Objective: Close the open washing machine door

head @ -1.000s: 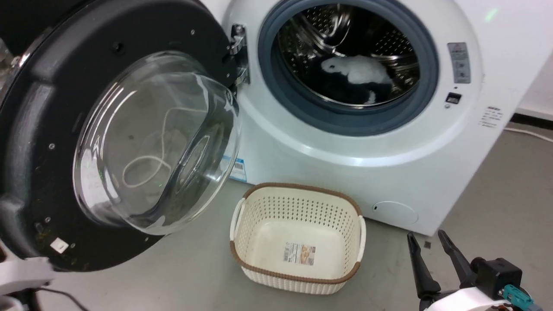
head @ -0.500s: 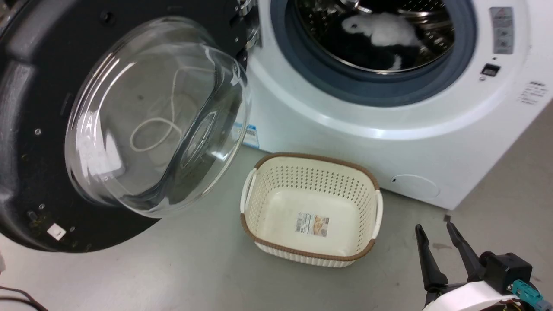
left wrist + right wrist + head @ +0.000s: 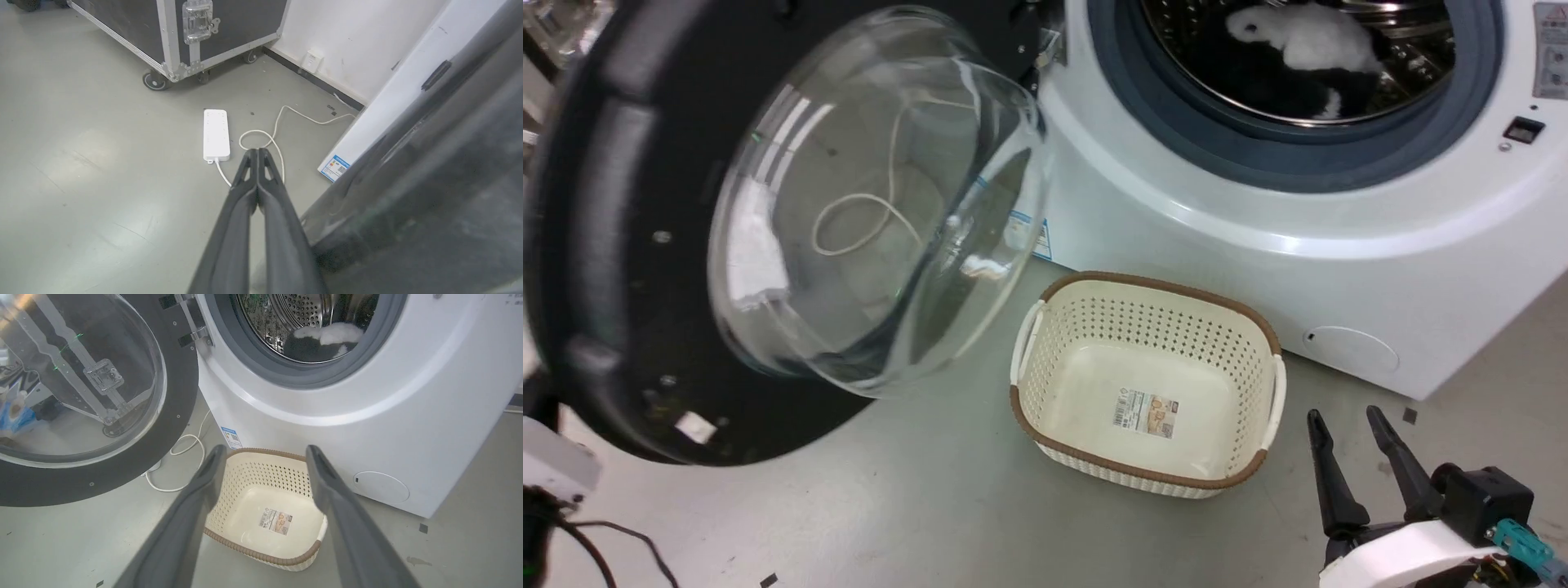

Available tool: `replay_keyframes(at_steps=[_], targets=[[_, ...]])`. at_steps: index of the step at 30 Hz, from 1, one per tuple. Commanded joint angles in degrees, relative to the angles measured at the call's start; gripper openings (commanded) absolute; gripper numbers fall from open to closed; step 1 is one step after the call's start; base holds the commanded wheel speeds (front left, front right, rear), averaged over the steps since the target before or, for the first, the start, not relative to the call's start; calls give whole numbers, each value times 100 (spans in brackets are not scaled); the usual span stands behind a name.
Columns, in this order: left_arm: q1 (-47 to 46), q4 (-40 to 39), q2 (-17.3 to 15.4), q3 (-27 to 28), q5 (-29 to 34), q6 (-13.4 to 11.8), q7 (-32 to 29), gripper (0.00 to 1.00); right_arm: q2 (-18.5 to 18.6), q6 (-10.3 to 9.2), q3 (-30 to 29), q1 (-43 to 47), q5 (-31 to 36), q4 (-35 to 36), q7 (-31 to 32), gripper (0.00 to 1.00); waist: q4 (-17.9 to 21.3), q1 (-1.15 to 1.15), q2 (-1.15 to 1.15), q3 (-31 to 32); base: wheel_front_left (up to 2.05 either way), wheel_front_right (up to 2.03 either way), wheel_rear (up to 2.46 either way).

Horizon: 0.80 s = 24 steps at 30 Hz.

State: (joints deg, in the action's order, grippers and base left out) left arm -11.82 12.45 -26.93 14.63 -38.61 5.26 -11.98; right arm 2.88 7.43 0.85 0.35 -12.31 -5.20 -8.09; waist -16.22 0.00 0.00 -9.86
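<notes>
Washing machine door (image 3: 849,212) hangs wide open, L of the washing machine (image 3: 1217,245) drum opening. L gripper (image 3: 258,152), fingers pressed together, is just beside door's outer face; contact unclear. R gripper (image 3: 1343,413) is spread, empty, near cream basket (image 3: 1168,282).
</notes>
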Motion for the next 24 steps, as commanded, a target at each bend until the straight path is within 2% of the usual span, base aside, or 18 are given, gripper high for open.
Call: replay_keyframes(at_steps=[1,5,10,18,22,23,24], targets=[[128,-99,-83,-173,-411,61,-242,0,-1,4,18,-49,-96,-52,-72,100,-72,0,0,67,0,0,0],[420,-522,-298,-555,-1288,86,-881,0,-1,5,43,4,-262,-203,-183,100,-215,0,0,204,0,0,0],[689,-1497,-423,-1180,-1946,117,-1201,0,-1,5,46,59,-471,-426,-335,100,-408,0,0,374,0,0,0],[691,-2793,-469,-2611,-2475,167,-1504,0,-1,5,10,41,-722,-716,-537,100,-541,0,0,560,0,0,0],[338,-3021,-355,-3479,-2440,192,-1451,0,-1,5,-48,8,-841,-817,-612,100,-414,0,0,594,0,0,0],[338,-3021,-355,-3479,-2440,192,-1451,0,-1,5,-48,8,-841,-817,-612,100,-414,0,0,594,0,0,0],[116,-2978,-291,-3878,-2409,205,-1379,0,-1,5,-50,-17,-881,-859,-643,100,-263,0,0,591,0,0,0]])
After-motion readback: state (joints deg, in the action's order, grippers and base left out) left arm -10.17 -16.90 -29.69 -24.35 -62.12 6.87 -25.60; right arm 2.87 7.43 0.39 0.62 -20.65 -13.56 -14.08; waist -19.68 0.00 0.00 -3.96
